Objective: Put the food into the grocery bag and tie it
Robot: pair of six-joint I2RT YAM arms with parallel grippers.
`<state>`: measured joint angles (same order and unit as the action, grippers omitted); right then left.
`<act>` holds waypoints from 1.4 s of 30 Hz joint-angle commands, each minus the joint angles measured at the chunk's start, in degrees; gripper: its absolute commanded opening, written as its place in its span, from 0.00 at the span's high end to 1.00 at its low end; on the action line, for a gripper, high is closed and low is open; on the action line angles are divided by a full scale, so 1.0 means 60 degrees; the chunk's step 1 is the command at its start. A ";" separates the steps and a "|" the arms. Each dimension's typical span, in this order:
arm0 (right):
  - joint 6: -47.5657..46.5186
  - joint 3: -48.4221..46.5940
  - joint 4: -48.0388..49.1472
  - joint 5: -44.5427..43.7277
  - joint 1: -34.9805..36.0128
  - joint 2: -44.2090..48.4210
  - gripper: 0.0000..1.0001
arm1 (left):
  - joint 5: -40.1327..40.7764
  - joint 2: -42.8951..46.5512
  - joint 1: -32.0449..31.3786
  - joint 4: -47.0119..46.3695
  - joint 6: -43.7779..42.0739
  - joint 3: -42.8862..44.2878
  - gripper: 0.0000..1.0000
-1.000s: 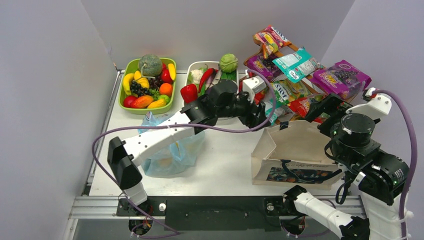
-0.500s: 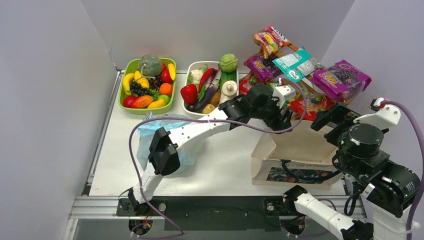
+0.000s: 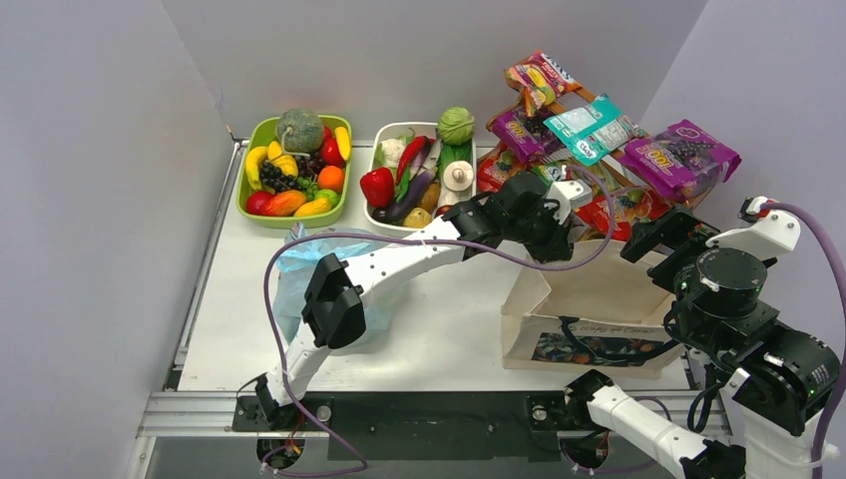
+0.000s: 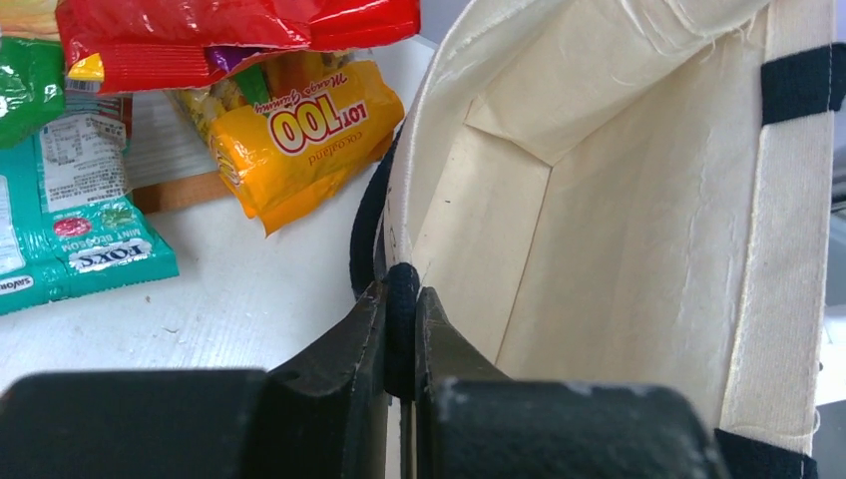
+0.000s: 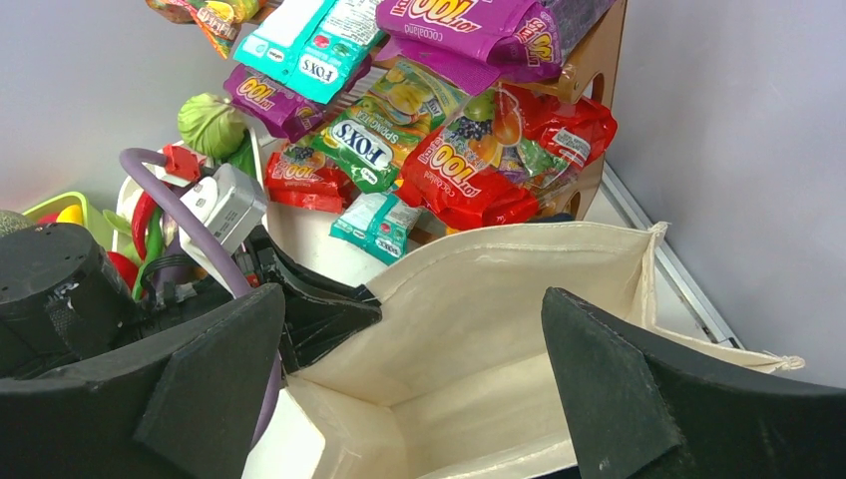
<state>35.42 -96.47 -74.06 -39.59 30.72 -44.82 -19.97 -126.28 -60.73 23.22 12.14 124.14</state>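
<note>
The light-blue grocery bag (image 3: 292,264) sits crumpled at the table's left, partly behind my left arm. Toy fruit fills a green tray (image 3: 246,205), and vegetables a white tray (image 3: 377,140). Snack packets (image 3: 599,130) are piled on a rack at the back right; a yellow packet (image 4: 299,135) and a red one (image 5: 499,160) lie close. My left gripper (image 3: 562,237) (image 4: 402,287) is shut on the dark strap (image 4: 402,309) at the rim of a beige canvas tote (image 3: 599,289). My right gripper (image 3: 666,236) (image 5: 414,299) hangs open over the tote's mouth, holding nothing.
The canvas tote (image 4: 619,200) (image 5: 519,289) stands open at the front right, its inside bare. The left arm's purple cable (image 3: 299,239) loops over the table's middle. Grey walls close in on the left, back and right.
My left arm moved a little right and down to the tote's rim and shut on its strap. The right arm shifted slightly right and stayed open.
</note>
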 commanded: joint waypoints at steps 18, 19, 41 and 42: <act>0.0347 0.0258 0.0395 -0.0159 -0.0058 -0.0091 0.03 | 0.4387 0.5675 -0.0185 -0.0886 0.2605 -0.5641 1.00; 0.0373 0.0334 0.0437 -0.0104 -0.0064 -0.0108 0.03 | 0.4663 0.5883 -0.0153 -0.0902 0.2737 -0.6153 1.00; 0.0270 0.1322 0.1263 -0.0783 -0.0079 -0.0625 0.00 | 0.9282 1.0413 0.0203 -0.1101 0.6947 -1.0925 0.66; 0.0289 0.1361 0.1337 -0.0784 -0.0080 -0.0577 0.00 | 0.9154 1.0474 0.0204 -0.1142 0.6503 -1.0887 0.52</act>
<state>37.15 -88.95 -69.47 -42.70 30.72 -49.19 33.93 -66.52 -59.55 19.86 54.54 57.82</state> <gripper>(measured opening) 0.999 0.300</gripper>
